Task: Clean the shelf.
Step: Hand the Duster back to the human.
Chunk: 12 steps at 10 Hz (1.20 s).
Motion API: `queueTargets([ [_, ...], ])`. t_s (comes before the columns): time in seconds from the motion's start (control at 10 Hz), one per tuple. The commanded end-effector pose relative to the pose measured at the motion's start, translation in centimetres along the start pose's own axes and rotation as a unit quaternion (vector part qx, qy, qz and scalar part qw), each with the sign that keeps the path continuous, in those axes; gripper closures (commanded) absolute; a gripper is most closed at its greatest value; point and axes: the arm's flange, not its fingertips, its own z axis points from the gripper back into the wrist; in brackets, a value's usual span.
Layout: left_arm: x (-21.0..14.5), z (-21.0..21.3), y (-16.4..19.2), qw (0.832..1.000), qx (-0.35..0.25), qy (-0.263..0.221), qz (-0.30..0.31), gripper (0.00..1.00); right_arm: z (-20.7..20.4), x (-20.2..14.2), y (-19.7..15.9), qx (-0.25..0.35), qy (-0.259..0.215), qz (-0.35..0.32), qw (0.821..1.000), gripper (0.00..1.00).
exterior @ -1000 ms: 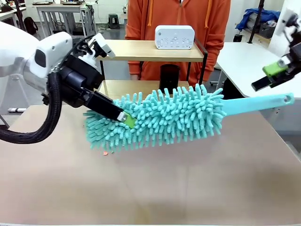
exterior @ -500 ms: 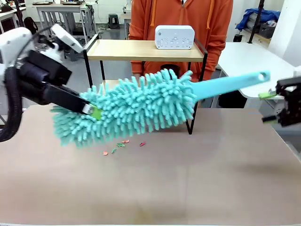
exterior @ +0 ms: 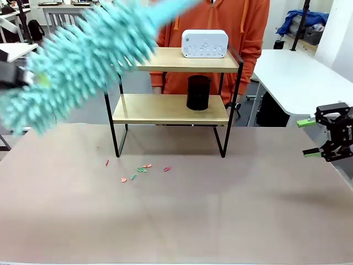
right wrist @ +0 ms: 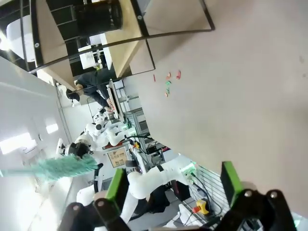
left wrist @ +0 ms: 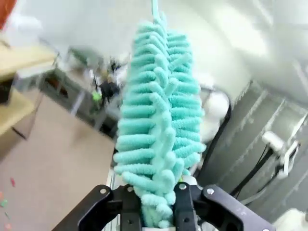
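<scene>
The counter (exterior: 231, 221) carries the shelf (exterior: 171, 107) at its far middle, with small coloured scraps (exterior: 140, 170) scattered just before the shelf's left legs.

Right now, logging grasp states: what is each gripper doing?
Left gripper: shut on the duster.
Right gripper: open, empty.

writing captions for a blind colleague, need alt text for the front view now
A fluffy turquoise microfibre duster swings blurred at upper left, above a two-tier wooden shelf holding a white device and black cylinder. Small coloured scraps dot the table; the right gripper hangs open at right.
</scene>
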Motion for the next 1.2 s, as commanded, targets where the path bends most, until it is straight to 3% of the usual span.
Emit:
queueTargets([
  [0.0, -0.1, 4.2, -0.8, 0.978, 0.029, -0.207, 0.024, 1.00, 0.1, -0.1, 0.0, 0.005, 0.005, 0.014, 1.000, 0.00],
  [0.1, -0.1, 7.2, -0.1, 0.957, 0.076, -0.270, 0.073, 1.00, 0.1, -0.1, 0.0, 0.005, 0.005, 0.014, 1.000, 0.00],
  [0.3, -1.2, 11.5, 3.5, 0.902, 0.183, -0.339, 0.195, 1.00, 0.1, -0.1, 0.0, 0.005, 0.005, 0.014, 1.000, 0.00],
  [0.5, -2.9, 12.8, 7.8, 0.855, 0.264, -0.340, 0.289, 1.00, 0.1, -0.1, 0.0, 0.005, 0.005, 0.014, 1.000, 0.00],
  [0.7, -3.8, 12.8, 11.2, 0.827, 0.305, -0.305, 0.359, 1.00, 0.1, -0.1, 0.0, 0.005, 0.005, 0.014, 1.000, 0.00],
  [0.8, -3.9, 12.5, 11.9, 0.833, 0.298, -0.279, 0.374, 1.00, 0.1, -0.1, 0.0, 0.005, 0.005, 0.014, 1.000, 0.00],
  [0.9, -3.4, 15.4, 12.0, 0.837, 0.313, -0.309, 0.325, 1.00, 0.1, -0.1, 0.0, 0.005, 0.005, 0.014, 1.000, 0.00],
  [1.1, -3.4, 15.4, 12.0, 0.837, 0.313, -0.309, 0.325, 1.00, 0.1, -0.1, 0.0, 0.005, 0.005, 0.014, 1.000, 0.00],
])
